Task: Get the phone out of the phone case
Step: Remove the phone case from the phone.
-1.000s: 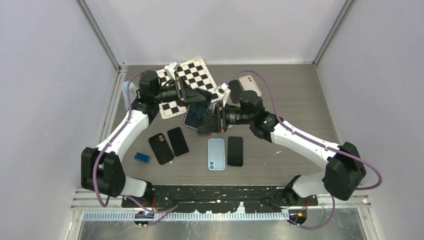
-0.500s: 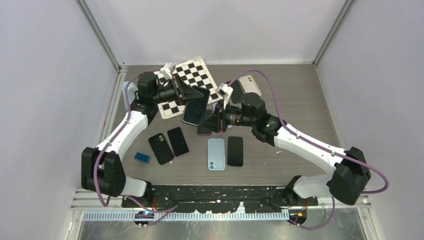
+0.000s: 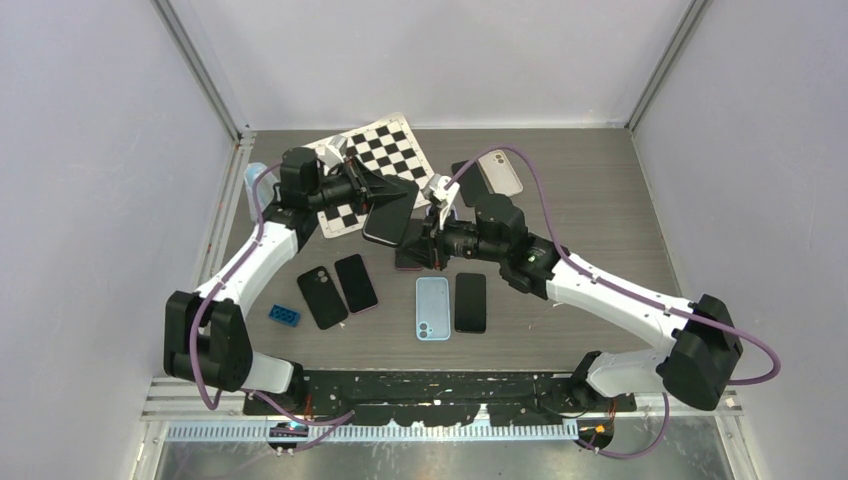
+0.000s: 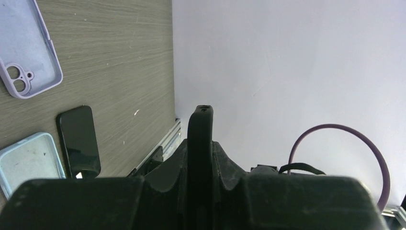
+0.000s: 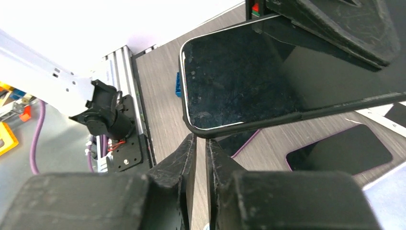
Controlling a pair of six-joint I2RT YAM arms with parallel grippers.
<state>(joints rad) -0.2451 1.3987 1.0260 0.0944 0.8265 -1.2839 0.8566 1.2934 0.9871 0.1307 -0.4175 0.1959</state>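
1. not done: the phone [image 3: 388, 218] sits in its case [image 5: 249, 122], held up over the table [image 3: 600, 190]; pulling the two apart is all left.
2. the left gripper [image 4: 199, 143] clamps its edge.
3. the right gripper [image 5: 201, 140] shows its gap only in the right wrist view: narrow, tips at the case rim; i cannot tell whether it pinches.

- The cased phone [image 3: 388, 215] sits edge-on between the left fingers [image 4: 225, 167], off the worktop [image 3: 580, 200], above the near edge of the checkerboard [image 3: 385, 145].
- The right fingers [image 5: 184, 158] meet its corner from the right.
- Nearer the bases than the right fingers, a loose case [image 3: 431, 308] lies left of a bare phone [image 3: 470, 302].
- Nearer the bases than the left fingers, an empty case and a phone lie side by side, a brick [image 3: 284, 316] to their left.
- Beyond the right fingers lies another case [image 3: 500, 172].
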